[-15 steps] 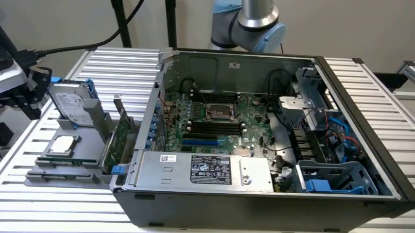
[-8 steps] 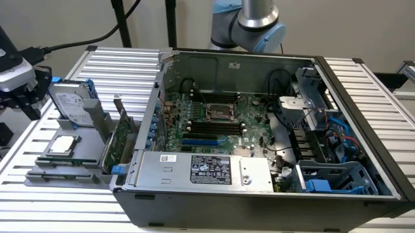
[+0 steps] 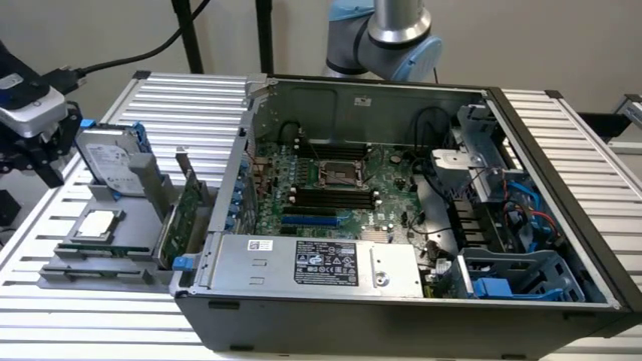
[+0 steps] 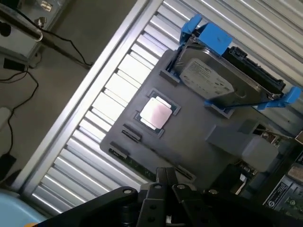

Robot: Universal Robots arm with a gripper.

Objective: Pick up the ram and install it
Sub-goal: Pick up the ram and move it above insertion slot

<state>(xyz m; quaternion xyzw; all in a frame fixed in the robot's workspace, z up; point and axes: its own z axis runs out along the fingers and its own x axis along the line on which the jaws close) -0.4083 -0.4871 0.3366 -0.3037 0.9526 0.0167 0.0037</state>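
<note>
One robot hand (image 4: 165,178), black, with dark linkages. It hangs well above the near edge of the parts holder. It is closed, and nothing can be seen gripped in it.

Two rams (image 4: 134,163) (image 3: 101,252), slim green circuit-board sticks. They stand on their long edges in narrow seats along the holder's edge, directly below the hand and nearest to it of all the parts. The hand does not touch them.

One grey moulded parts holder (image 4: 199,127) (image 3: 71,278), flat-topped with raised seats. It spreads out beneath the hand and beyond it.

One square silver processor chip (image 4: 155,112) (image 3: 96,224). It sits in a square seat a little past the rams, apart from the hand.

One silver hard drive in a blue plastic caddy (image 4: 218,78) (image 3: 108,162). It leans tilted in its seat at the holder's far end from the hand.

One large green expansion card with a metal bracket (image 3: 180,218). It stands on edge on the holder's side away from the hand, just beside the case.

One open black tower computer case (image 3: 401,323), lying on its side, well apart from the hand. Inside it:
- a green motherboard (image 3: 392,180)
- a row of long black memory slots (image 3: 331,199)
- a silver power supply box with a printed label (image 3: 301,263)

One slatted aluminium bench (image 3: 191,98) (image 4: 118,90), which carries the holder and the case.
</note>
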